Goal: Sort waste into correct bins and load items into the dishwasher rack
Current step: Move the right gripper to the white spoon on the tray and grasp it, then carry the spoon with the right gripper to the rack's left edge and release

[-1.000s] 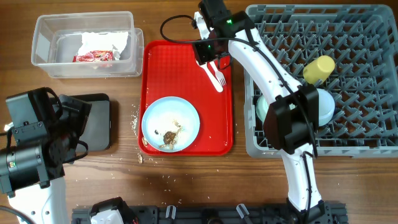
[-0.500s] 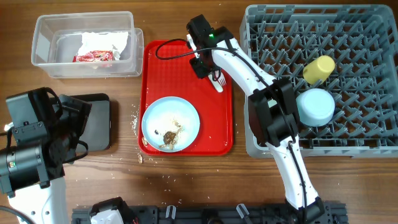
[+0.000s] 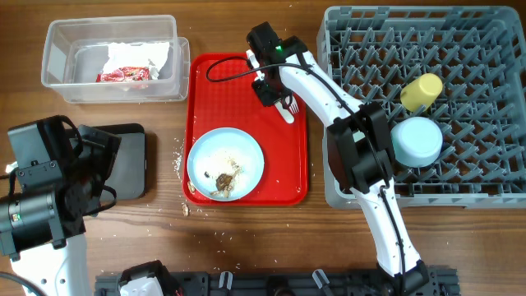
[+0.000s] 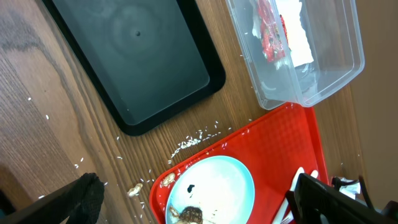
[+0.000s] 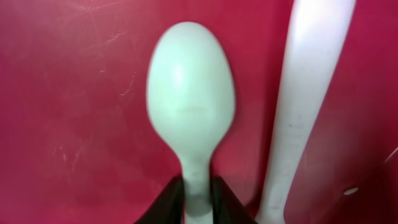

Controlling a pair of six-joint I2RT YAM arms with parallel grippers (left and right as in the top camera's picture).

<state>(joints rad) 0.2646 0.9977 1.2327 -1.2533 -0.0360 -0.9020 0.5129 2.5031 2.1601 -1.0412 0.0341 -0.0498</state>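
The left gripper (image 4: 198, 179) is hanging left of the red tray (image 3: 288, 177). Its fingers are spread wide with nothing between them, and only their dark tips are showing in its wrist view. The left arm is covering part of the black tray (image 3: 130, 164), which is lying left of the red tray. The clear tub (image 3: 54, 66) is sitting up and left of the red tray, holding the white napkin (image 3: 136, 51) and the red wrapper (image 3: 123, 74). The wrapper's writing is too small to read. Crumbs (image 3: 177, 160) are lying on the table just beside the red tray's left edge. The blue plate (image 3: 242, 152) is sitting on the red tray with brown scraps (image 3: 223, 179) on it.

At the red tray's top, the right gripper (image 5: 198, 196) is squeezing the thin neck of a pale spoon (image 5: 189, 93). The fork (image 5: 308, 93) is lying just beside it, its ends cut off. From above, the gripper is hiding part of the spoon.

The grey rack (image 3: 493, 49) is standing right of the red tray, holding a yellow-green cup (image 3: 422, 90) and a pale bowl (image 3: 417, 141). The right arm is covering the rack's side nearest the red tray.
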